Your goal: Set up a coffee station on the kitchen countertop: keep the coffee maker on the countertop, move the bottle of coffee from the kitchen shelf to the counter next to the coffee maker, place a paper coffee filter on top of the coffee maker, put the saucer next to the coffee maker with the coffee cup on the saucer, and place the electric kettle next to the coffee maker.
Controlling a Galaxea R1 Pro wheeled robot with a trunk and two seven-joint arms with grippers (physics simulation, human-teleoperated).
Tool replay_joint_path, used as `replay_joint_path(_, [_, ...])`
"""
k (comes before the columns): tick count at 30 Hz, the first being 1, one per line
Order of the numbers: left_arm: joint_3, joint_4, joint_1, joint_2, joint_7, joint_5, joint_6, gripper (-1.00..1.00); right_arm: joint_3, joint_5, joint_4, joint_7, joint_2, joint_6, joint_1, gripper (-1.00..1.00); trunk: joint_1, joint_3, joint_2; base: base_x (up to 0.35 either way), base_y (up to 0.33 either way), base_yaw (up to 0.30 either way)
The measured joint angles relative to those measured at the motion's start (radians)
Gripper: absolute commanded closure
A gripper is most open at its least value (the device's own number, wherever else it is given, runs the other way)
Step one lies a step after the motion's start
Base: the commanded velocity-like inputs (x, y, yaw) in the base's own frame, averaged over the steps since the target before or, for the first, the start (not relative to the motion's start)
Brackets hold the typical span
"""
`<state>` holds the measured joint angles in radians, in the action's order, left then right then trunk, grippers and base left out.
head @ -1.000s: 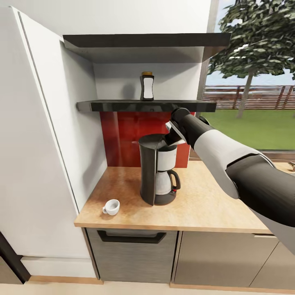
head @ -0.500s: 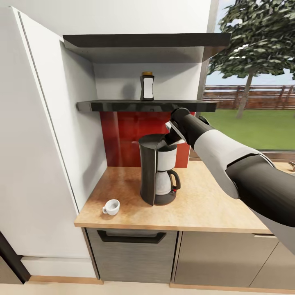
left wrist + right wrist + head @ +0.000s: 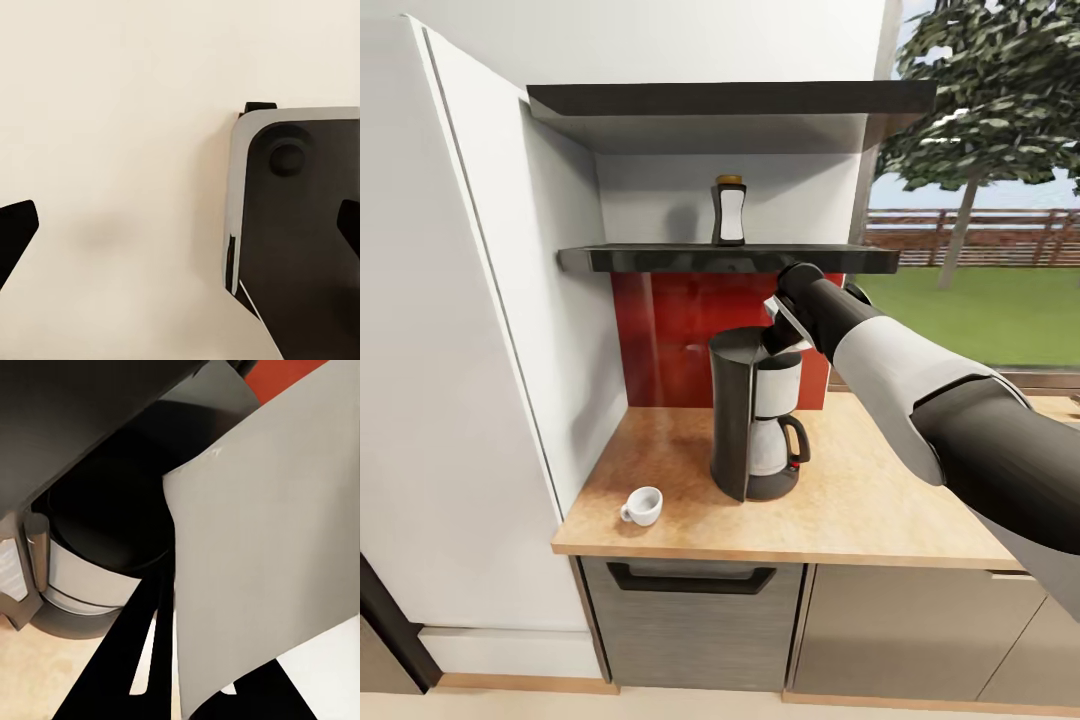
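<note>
The black coffee maker [image 3: 755,420] with its glass carafe stands on the beige countertop [image 3: 870,500]. My right gripper [image 3: 776,338] hovers at the machine's top right edge, shut on a pale paper coffee filter [image 3: 790,322]. In the right wrist view the filter [image 3: 270,532] hangs from the gripper [image 3: 169,607] above the coffee maker's dark round top [image 3: 105,517]. The bottle of coffee [image 3: 729,210] stands on the black kitchen shelf [image 3: 660,259]. The white coffee cup [image 3: 643,506] sits near the counter's front left corner. The saucer and electric kettle are out of view. My left gripper [image 3: 180,232] is open over beige floor.
A tall white cabinet side [image 3: 490,380] bounds the counter on the left. A red backsplash [image 3: 670,330] lies behind the machine, and a window [image 3: 980,250] is at the right. A second black board [image 3: 730,100] hangs above the shelf. A dark grey-rimmed panel [image 3: 300,240] lies under the left gripper.
The whole head picture has shifted slightly, so the camera moved. The right gripper with the filter now sits a little further over the coffee maker's top.
</note>
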<state>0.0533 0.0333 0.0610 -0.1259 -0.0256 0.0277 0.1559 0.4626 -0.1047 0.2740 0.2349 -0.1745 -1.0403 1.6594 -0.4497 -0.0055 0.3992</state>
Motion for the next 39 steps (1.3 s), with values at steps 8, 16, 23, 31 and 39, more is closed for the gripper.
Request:
replay_joint_path(8, [0.000,0.000,0.000,0.000,-0.001,0.000,0.000,-1.00,0.000,0.000,0.000,0.000,0.000,0.000,0.000,1.00,0.000,0.000,0.000,0.000,0.011,0.000])
replay_joint_path(16, [0.000,0.000,0.000,0.000,-0.001,0.000,0.000,-1.00,0.000,0.000,-0.001,0.000,0.000,0.001,0.000,1.00,0.000,0.000,0.000,0.000,0.099,0.000])
replay_joint_path(23, [0.000,0.000,0.000,0.000,-0.001,0.000,0.000,-1.00,0.000,0.000,-0.003,0.001,0.000,0.002,0.000,1.00,0.000,0.000,0.000,0.000,0.010,0.000])
replay_joint_path(31, [0.000,0.000,0.000,0.000,0.000,0.000,0.000,-1.00,-0.001,-0.001,-0.005,0.001,0.000,0.001,0.000,1.00,0.000,0.000,0.000,0.000,0.000,0.000])
replay_joint_path(39, [0.000,0.000,0.000,0.000,0.000,0.000,0.000,-1.00,0.001,-0.003,-0.037,0.000,0.000,0.000,0.000,1.00,0.000,0.000,0.000,0.000,0.000,0.000])
